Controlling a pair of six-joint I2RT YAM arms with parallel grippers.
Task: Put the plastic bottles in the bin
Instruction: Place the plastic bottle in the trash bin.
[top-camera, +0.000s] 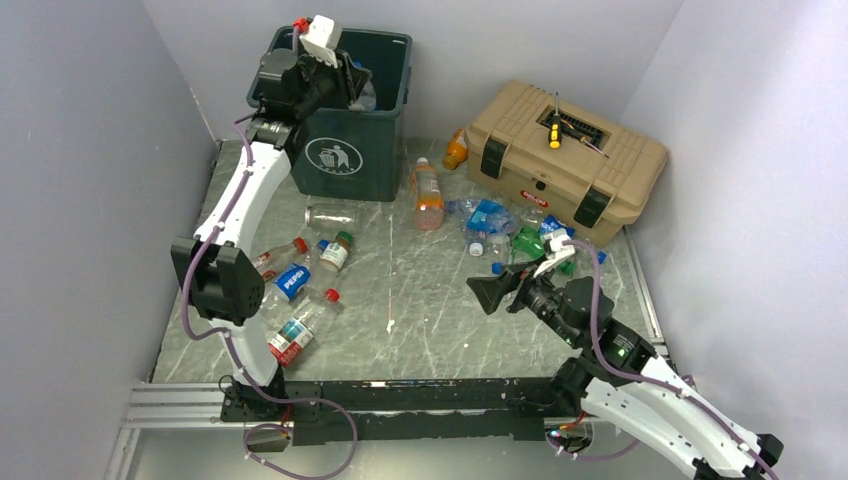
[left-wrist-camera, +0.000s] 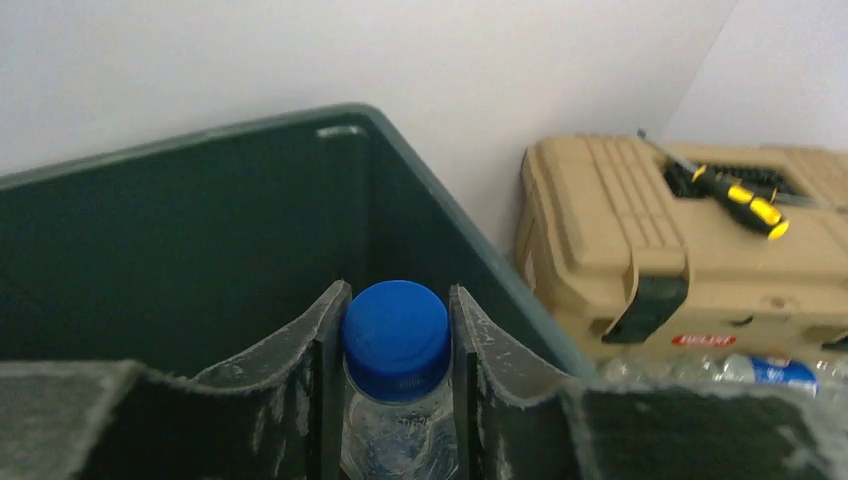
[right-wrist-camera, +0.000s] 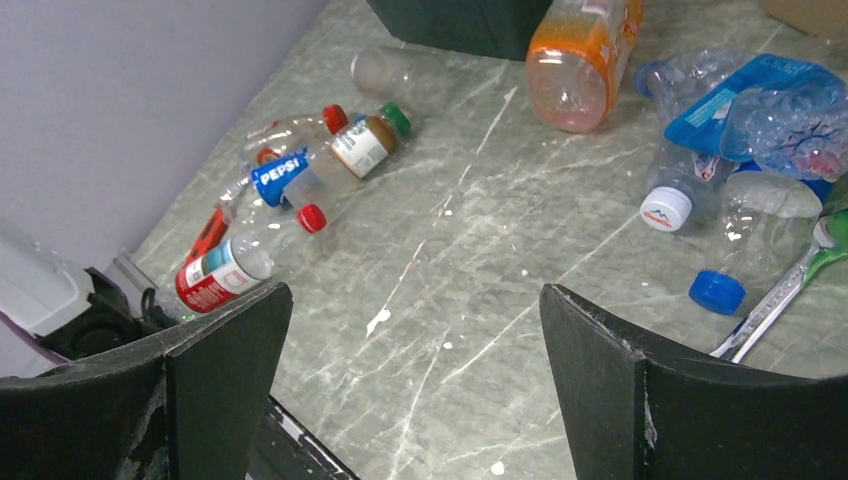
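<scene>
The left tool (left-wrist-camera: 398, 292) clamps a small clear plastic bottle with a blue cap (left-wrist-camera: 397, 345) over the tall dark green plastic bin (left-wrist-camera: 200, 220). The bottle's long axis runs along the fingers, cap pointing out of the bin. The right tool (right-wrist-camera: 415, 295) gapes empty above the grey marbled tabletop (right-wrist-camera: 450, 340).

A robotics lab test cell: plain pale partition walls (top-camera: 80, 150) box in a marble-patterned tabletop (top-camera: 420, 310), and two cabled white robot arms (top-camera: 243, 195) are mounted on an aluminium extrusion frame (top-camera: 170, 405) along its near edge
</scene>
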